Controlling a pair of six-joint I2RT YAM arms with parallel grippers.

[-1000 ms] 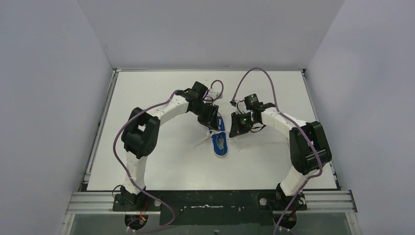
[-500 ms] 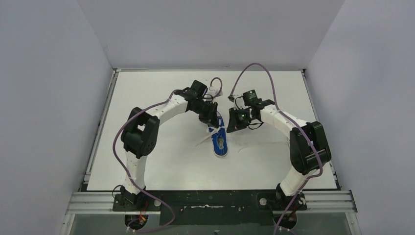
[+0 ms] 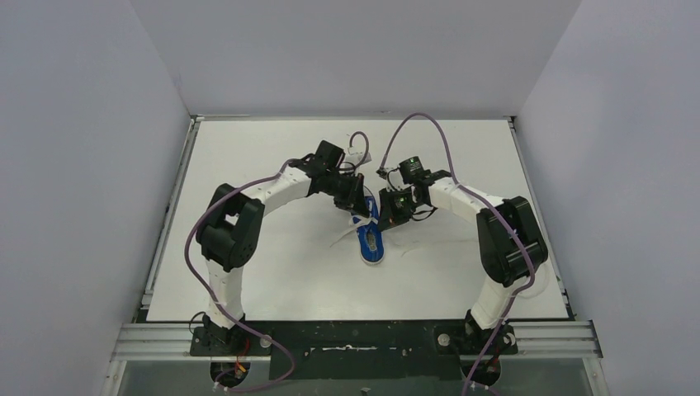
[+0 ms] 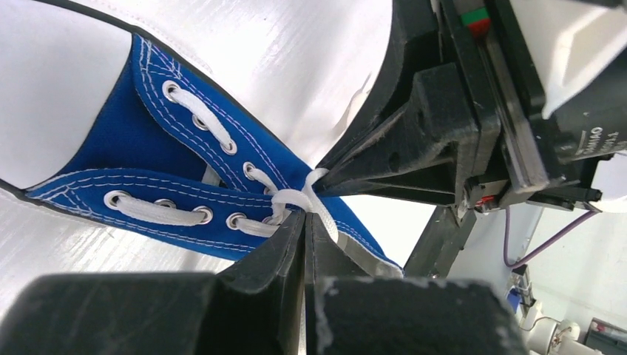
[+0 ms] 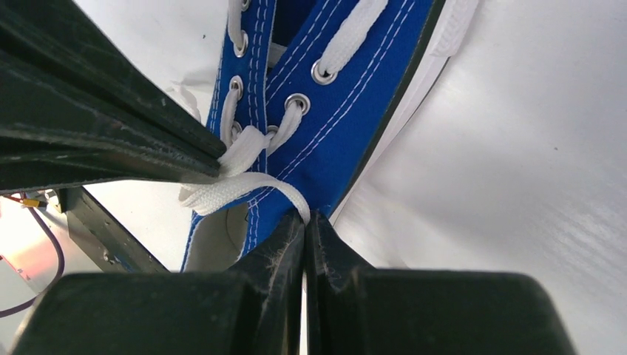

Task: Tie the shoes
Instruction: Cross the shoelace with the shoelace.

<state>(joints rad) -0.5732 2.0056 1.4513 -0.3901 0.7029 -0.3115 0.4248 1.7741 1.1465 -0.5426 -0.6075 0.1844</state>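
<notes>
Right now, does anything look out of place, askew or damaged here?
Nothing looks damaged. Only one shoe shows, though the task names a pair. The left gripper and right gripper are shut on its laces; one lace end trails loose on the table.

1. White matte table (image 3: 272, 272) fills the enclosure floor.
2. Plain pale grey panels box it in: left wall (image 3: 74, 165), far wall (image 3: 355, 49), right wall (image 3: 627, 165).
3. Aluminium rail (image 3: 148, 338) runs across the near edge, with a black plate (image 3: 355, 334) mid-span.
4. Light is even and diffuse, with only soft shadows on the table.
</notes>
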